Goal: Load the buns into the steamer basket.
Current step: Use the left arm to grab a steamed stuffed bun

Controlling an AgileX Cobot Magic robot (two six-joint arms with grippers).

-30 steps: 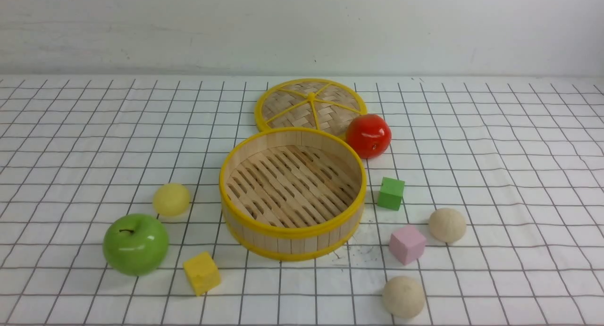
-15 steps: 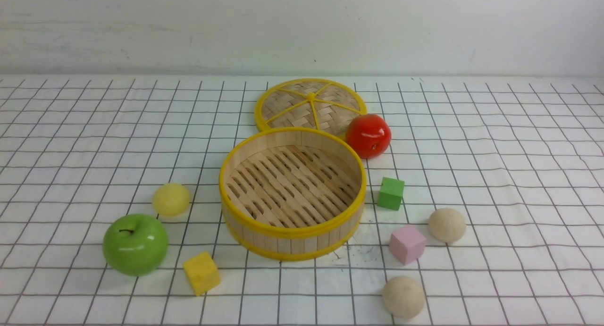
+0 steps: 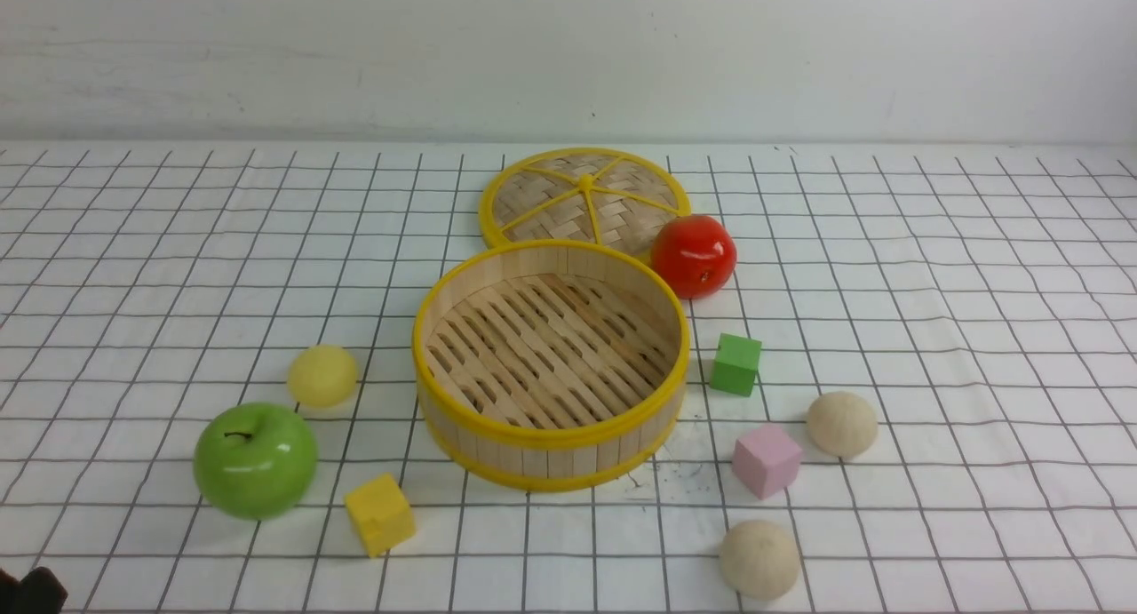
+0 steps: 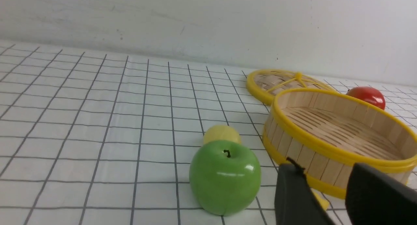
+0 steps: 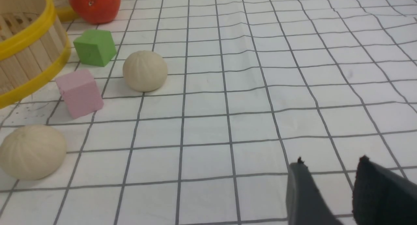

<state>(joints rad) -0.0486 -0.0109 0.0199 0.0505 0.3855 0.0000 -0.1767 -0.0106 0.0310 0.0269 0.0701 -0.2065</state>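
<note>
Beyond left hand (image 4: 324, 163), yellow bun (image 4: 222, 134) (apparently apart)

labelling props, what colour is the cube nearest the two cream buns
Pale pink; the small matte pink cube shows best in the right wrist view.

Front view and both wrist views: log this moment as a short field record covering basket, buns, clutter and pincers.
basket: steamer basket upright, empty
buns inside: none
robot's left of the basket: yellow bun, just beyond green apple
robot's right of the basket: far cream bun by pink cube; near cream bun closest to the robot
clutter: red apple, green cube, yellow cube, woven lid
left pincer: open, empty
right pincer: open, empty
</note>
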